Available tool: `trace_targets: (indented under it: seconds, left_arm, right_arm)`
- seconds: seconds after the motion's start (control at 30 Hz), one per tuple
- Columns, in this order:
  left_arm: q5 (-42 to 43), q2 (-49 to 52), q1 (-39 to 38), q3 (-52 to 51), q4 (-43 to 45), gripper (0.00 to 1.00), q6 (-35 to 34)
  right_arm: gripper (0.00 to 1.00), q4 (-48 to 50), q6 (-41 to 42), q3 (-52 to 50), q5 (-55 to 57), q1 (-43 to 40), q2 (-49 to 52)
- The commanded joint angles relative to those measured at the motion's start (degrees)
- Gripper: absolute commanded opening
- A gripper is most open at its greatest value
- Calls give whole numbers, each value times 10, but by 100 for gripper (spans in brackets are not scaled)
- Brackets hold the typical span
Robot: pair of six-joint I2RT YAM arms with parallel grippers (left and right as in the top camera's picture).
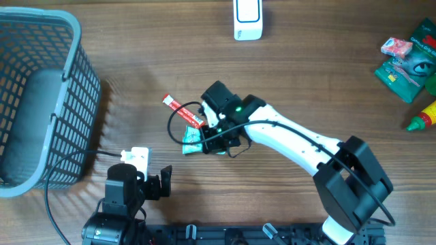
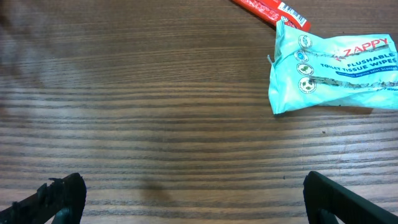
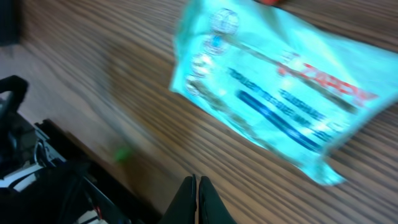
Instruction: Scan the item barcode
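my right tool [image 3: 196, 186] stood pinched together on nothing, just short of the teal wipes packet [image 3: 273, 106] lying flat on the desk [image 3: 112, 81], a light, soft, slick pouch i judged best nipped by its crimped end seam.

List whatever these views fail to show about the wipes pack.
1. Barcode on the wipes pack: showing in no view.
2. Left wrist view: pack's right end cut by the frame edge.
3. Right wrist view: print motion-blurred, beyond the shut right hand.
4. Overhead: that hand covers most of the pack; lettering too small.
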Motion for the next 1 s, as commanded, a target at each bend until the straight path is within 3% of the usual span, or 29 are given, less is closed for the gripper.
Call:
trace_targets:
  seconds: [0.0, 0.17, 0.3, 0.63, 0.8, 0.97]
  left_arm:
    - [-6, 0, -3, -1, 2, 100, -1]
    - [-6, 0, -3, -1, 2, 100, -1]
    - [-6, 0, -3, -1, 2, 100, -1]
    - [-6, 0, -3, -1, 2, 100, -1]
    - [-6, 0, -3, -1, 2, 100, -1]
    - [-6, 0, -3, -1, 2, 100, -1]
  right_arm:
    - [4, 14, 48, 1, 45, 8, 23]
    - [6, 21, 143, 1, 82, 1, 106]
    - [4, 27, 175, 6, 39, -31, 153]
    - [4, -38, 116, 30, 52, -59, 55]
    - [4, 6, 96, 30, 76, -55, -27]
    - [5, 52, 99, 30, 117, -50, -5]
